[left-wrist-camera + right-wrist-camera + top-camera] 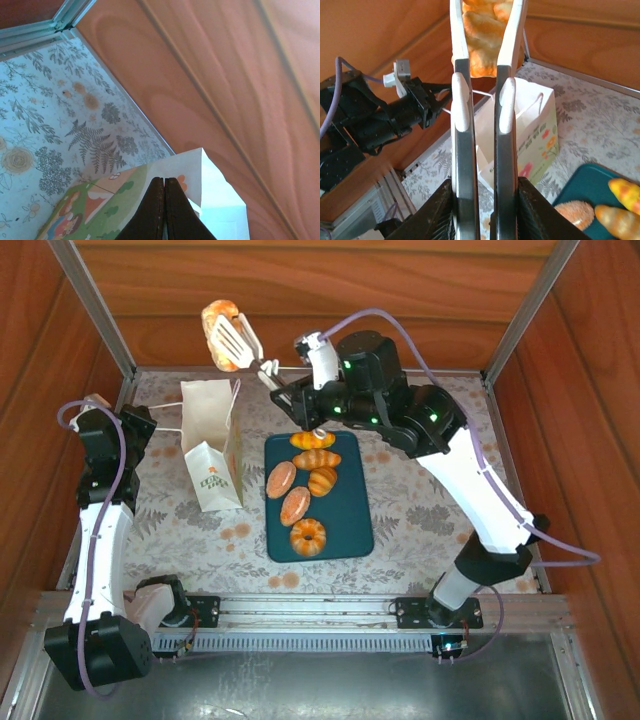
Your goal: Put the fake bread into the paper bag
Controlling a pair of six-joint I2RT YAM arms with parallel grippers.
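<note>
White tongs [240, 338], clamped in the right gripper [283, 390], carry one fake bread [217, 315] high beyond the paper bag [210, 430]; six more lie on the teal tray [350, 510]. At the left wrist, the left gripper [164, 210] is closed, seemingly pinching the bag's cord handle. From the right wrist, the bread hangs off the bag's mouth, so an early release would drop it outside.

A small white paper bag [213, 445] with cord handles and a flower print stands upright, mouth open, just left of a dark teal tray [350, 515]. Six glossy golden-brown toy pastries [295, 505] lie on the tray's left half: oval rolls, striped loaves, and a ring doughnut [308, 536] nearest its near edge. A seventh pastry [222, 335] is pinched in white tongs [250, 348], raised beyond the tray's far-left corner.
</note>
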